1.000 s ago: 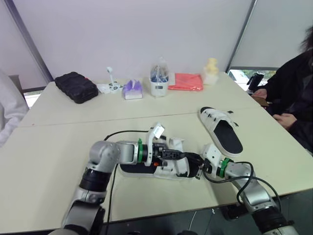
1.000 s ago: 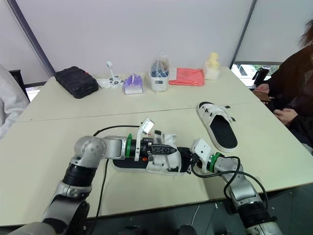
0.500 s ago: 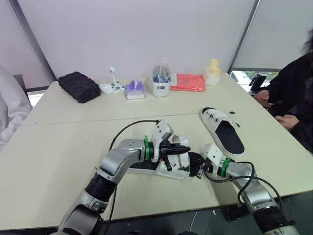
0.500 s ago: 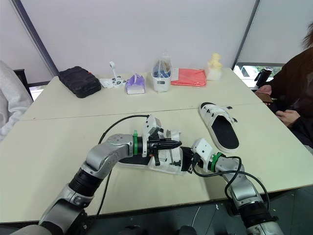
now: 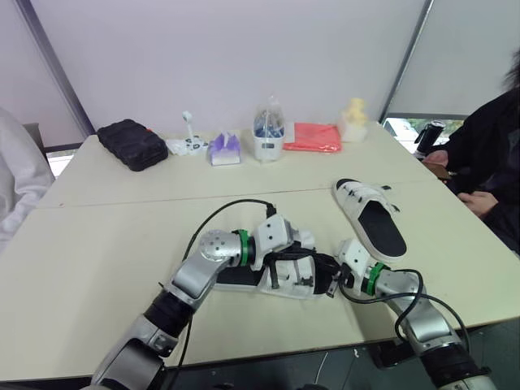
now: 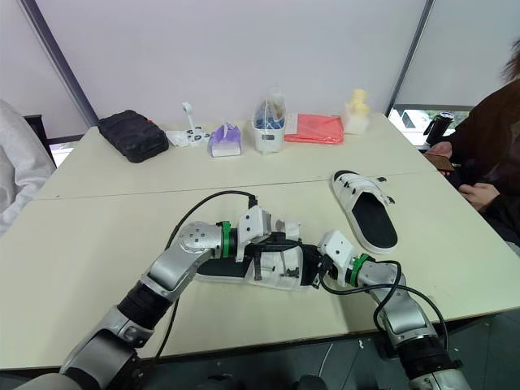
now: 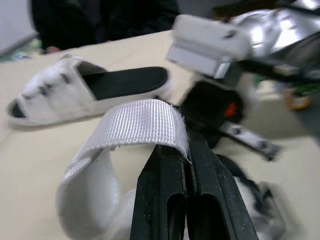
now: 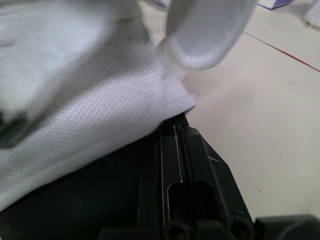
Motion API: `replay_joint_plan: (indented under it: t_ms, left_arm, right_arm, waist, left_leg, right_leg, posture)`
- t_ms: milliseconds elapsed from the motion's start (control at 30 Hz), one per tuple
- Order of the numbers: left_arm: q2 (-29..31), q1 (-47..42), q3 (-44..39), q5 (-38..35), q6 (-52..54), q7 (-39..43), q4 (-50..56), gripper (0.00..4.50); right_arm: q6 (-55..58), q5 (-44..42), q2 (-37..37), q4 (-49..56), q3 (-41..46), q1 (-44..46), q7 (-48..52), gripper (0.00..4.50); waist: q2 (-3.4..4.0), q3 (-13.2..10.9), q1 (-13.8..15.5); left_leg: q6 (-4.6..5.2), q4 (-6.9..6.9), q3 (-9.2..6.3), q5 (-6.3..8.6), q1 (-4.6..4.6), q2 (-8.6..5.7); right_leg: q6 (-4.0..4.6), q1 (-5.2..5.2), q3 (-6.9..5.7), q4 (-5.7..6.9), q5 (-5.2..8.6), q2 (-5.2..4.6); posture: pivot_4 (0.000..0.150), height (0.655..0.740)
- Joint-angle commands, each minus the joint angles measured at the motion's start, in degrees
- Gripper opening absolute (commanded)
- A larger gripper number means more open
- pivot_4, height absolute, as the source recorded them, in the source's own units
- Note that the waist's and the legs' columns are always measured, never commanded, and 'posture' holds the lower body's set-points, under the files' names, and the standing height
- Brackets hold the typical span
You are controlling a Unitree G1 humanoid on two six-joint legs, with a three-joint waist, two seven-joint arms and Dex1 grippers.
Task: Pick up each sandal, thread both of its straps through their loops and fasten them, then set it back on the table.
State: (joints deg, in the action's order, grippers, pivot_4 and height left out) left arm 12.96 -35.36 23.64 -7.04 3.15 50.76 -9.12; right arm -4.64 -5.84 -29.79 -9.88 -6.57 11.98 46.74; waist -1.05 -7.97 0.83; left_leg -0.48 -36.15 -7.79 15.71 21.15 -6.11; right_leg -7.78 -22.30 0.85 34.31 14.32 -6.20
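A white sandal with a black footbed (image 5: 268, 278) lies near the table's front edge, between my two grippers. My left gripper (image 5: 284, 262) is over its upper, shut on a white woven strap (image 7: 142, 117) that curls up in a loop. My right gripper (image 5: 327, 274) meets the sandal's right end; its shut fingers (image 8: 175, 160) are tucked under the edge of the white upper (image 8: 80, 100). A second sandal (image 5: 370, 215), same colours, lies flat on the table to the right and farther back; it is also in the left wrist view (image 7: 85, 90).
Along the table's far side stand a black pouch (image 5: 130, 144), a small white device (image 5: 188, 140), a purple tissue pack (image 5: 223, 149), a clear container (image 5: 267, 132), a red cloth (image 5: 313, 136) and a yellow figure (image 5: 352, 119). A person in black (image 5: 487, 162) sits at the right.
My left wrist has turned, and the gripper now comes at the sandal from the side. The sandal and right gripper have stayed in place.
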Motion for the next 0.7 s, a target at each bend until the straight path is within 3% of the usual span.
replay_joint_plan:
  t_ms: [33, 200, 433, 667, 700]
  left_arm:
    - [-0.3, -0.1, -0.7, 0.4, -2.4, 0.9, 0.5, 0.04]
    - [-0.7, 1.8, -3.3, -6.7, 8.1, 3.3, 4.9, 0.04]
    - [3.5, -3.5, -7.2, -21.4, 34.1, 11.5, 9.9, 0.04]
    - [4.3, -3.9, -5.5, -17.6, 31.5, 10.5, 7.9, 0.04]
    - [4.0, -3.5, -5.5, -17.3, 31.1, 10.3, 7.8, 0.28]
  right_arm:
    - [3.6, 3.1, 0.1, -4.7, -3.4, -2.9, 0.5, 0.00]
    - [3.6, 3.0, 0.0, -4.2, -3.2, -3.4, 0.4, 0.00]
    - [3.8, 3.0, -0.1, -3.9, -3.3, -3.6, 0.4, 0.00]
    - [3.8, 3.0, 0.5, -3.9, -3.6, -3.4, 0.0, 0.00]
    - [3.8, 3.0, 0.6, -3.9, -3.6, -3.5, -0.1, 0.00]
  waist:
    - [0.01, 0.0, 0.0]
    - [0.03, 0.0, -0.1]
    - [0.05, 0.0, -0.2]
    - [0.05, 0.0, -0.1]
    - [0.05, 0.0, -0.1]
  left_leg:
    - [0.00, 0.00, 0.00, 0.00, 0.00, 0.00]
    - [0.01, 0.01, 0.00, 0.00, 0.00, 0.00]
    - [0.02, 0.00, -0.02, 0.00, 0.00, 0.02]
    - [0.01, 0.01, -0.03, 0.00, -0.05, 0.03]
    - [0.00, 0.01, -0.03, 0.00, -0.05, 0.03]
  right_leg:
    - [0.00, 0.00, 0.00, 0.00, 0.00, 0.00]
    - [0.00, -0.01, -0.01, 0.03, 0.00, 0.01]
    - [-0.02, -0.04, -0.02, 0.10, 0.01, 0.07]
    - [-0.02, -0.02, -0.01, 0.13, 0.01, 0.08]
    - [-0.01, -0.02, 0.00, 0.13, 0.01, 0.07]
  posture:
    - [0.150, 0.7400]
    - [0.150, 0.7400]
    - [0.150, 0.7400]
    - [0.150, 0.7400]
    - [0.150, 0.7400]
